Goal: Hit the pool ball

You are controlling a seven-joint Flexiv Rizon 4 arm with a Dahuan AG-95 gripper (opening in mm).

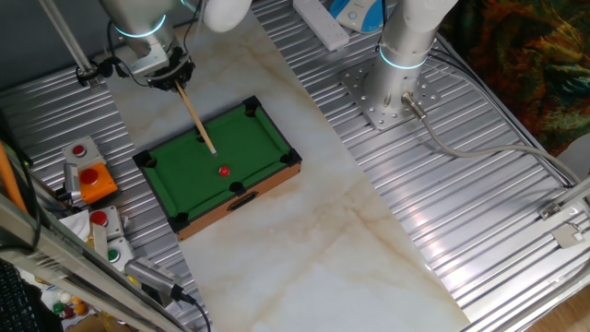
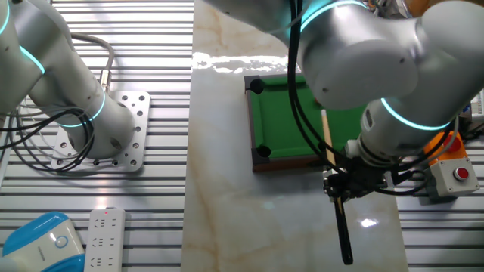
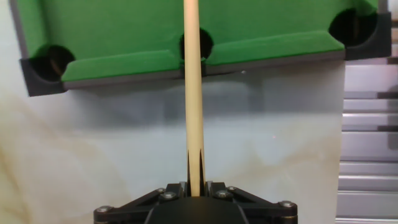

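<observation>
1. The gripper (image 1: 172, 77) is closed on a wooden cue stick (image 1: 197, 120). In the hand view the shaft runs straight up out of the clamped fingers, so the grasp looks centred and firm.
2. The cue slopes down from the gripper across the near rail of the toy pool table (image 1: 189, 205), and its tip hangs over the green felt, well past the rail. In the hand view the shaft lines up with the middle side pocket (image 3: 206, 45).
3. The pool ball (image 1: 223, 171) sits near the middle of the felt, a little beyond the cue tip and slightly off to one side of the cue's line. Tip and ball are apart, not touching.
4. To strike well, I would first correct the heading so the shaft points through the ball's centre, not past its edge.
5. Keep the tip low, just above the felt, so it meets the ball at mid-height without digging into the cloth.
6. Push along the cue's own axis in one short stroke; a sideways sweep would likely glance off.
7. The table rests loose on the marble surface (image 1: 387, 249), so brushing the rail could shift it.
</observation>
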